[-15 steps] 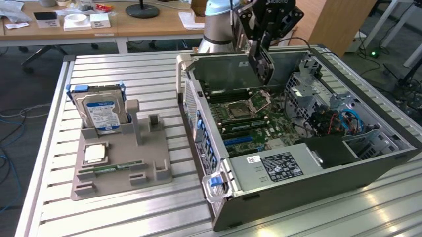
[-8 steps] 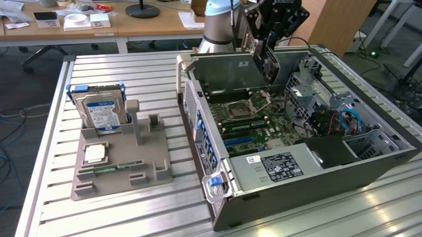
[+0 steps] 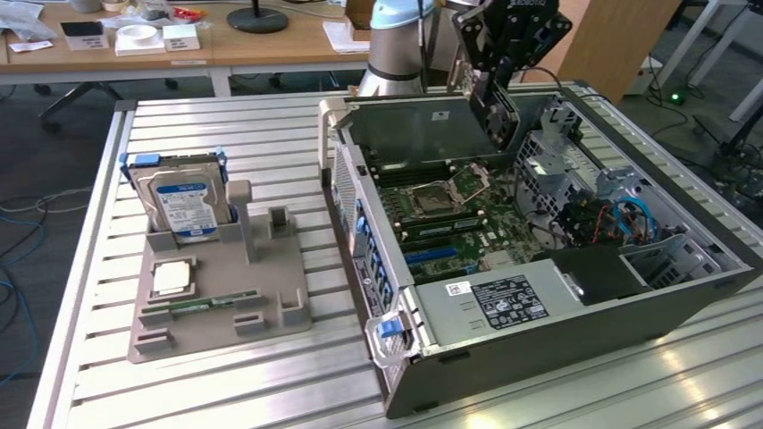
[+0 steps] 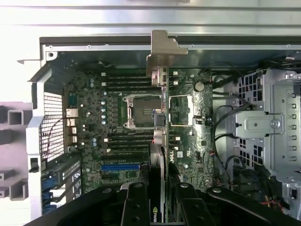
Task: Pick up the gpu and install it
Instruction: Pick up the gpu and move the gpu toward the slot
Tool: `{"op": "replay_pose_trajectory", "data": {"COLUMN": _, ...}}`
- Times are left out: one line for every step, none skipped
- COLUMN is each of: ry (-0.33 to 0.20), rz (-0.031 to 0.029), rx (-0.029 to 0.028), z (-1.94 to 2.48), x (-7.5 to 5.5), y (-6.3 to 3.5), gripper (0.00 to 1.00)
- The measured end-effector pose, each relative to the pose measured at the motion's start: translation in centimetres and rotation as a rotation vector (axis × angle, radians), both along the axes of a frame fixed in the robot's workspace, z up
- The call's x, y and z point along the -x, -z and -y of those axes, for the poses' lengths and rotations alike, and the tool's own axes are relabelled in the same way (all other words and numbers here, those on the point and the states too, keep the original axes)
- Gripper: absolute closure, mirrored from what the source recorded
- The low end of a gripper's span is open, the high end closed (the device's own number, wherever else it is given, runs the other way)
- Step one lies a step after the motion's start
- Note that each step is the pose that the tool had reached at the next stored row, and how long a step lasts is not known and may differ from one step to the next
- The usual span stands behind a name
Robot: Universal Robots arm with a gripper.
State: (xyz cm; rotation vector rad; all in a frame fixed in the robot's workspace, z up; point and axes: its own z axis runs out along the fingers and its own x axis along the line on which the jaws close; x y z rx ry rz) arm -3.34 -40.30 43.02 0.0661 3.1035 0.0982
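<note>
GPU held over the open computer case

At the exterior view's right, the computer case (image 3: 667, 304) lies open on its side, holding the motherboard (image 3: 465, 223) and a power supply (image 3: 501, 299). At that view's left, a grey tray (image 3: 268, 313) holds an upright hard drive (image 3: 185, 201) and a flat memory stick (image 3: 197, 304). In the upper middle of the frame, the gripper (image 3: 498, 76) has its jaws narrowed and clamped on the gpu (image 3: 491, 112). The card hangs edge-down above the case's far side, its metal bracket (image 4: 162, 52) near the case wall.
</note>
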Motion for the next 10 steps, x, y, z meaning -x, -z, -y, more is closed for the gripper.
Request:
{"op": "replay_pose_trajectory", "data": {"ry": 0.0, "rz": 0.0001, "rx": 0.0, "z": -0.01, "x": -0.3, "y": 0.0, "gripper": 0.74}}
{"op": "replay_pose_trajectory", "data": {"ry": 0.0, "rz": 0.0, "rx": 0.0, "z": -0.01, "x": -0.5, "y": 0.0, "gripper": 0.74}}
{"op": "replay_pose_trajectory", "data": {"ry": 0.0, "rz": 0.0, "rx": 0.0001, "z": -0.02, "x": -0.8, "y": 0.0, "gripper": 0.74}}
{"op": "replay_pose_trajectory", "data": {"ry": 0.0, "rz": 0.0, "rx": 0.0, "z": -0.03, "x": -1.2, "y": 0.0, "gripper": 0.74}}
{"op": "replay_pose_trajectory", "data": {"ry": 0.0, "rz": 0.0001, "rx": 0.0, "z": -0.04, "x": -1.5, "y": 0.0, "gripper": 0.74}}
{"op": "replay_pose_trajectory", "data": {"ry": 0.0, "rz": 0.0, "rx": 0.0, "z": -0.05, "x": -1.8, "y": 0.0, "gripper": 0.74}}
{"op": "replay_pose_trajectory", "data": {"ry": 0.0, "rz": 0.0, "rx": 0.0, "z": -0.06, "x": -2.2, "y": 0.0, "gripper": 0.74}}
{"op": "replay_pose_trajectory", "data": {"ry": 0.0, "rz": 0.0, "rx": 0.0, "z": -0.07, "x": -2.5, "y": 0.0, "gripper": 0.74}}
{"op": "replay_pose_trajectory", "data": {"ry": 0.0, "rz": 0.0, "rx": 0.0, "z": -0.08, "x": -2.9, "y": 0.0, "gripper": 0.74}}
{"op": "replay_pose_trajectory", "data": {"ry": 0.0, "rz": 0.0, "rx": -0.0001, "z": -0.1, "x": -3.3, "y": 0.0, "gripper": 0.74}}
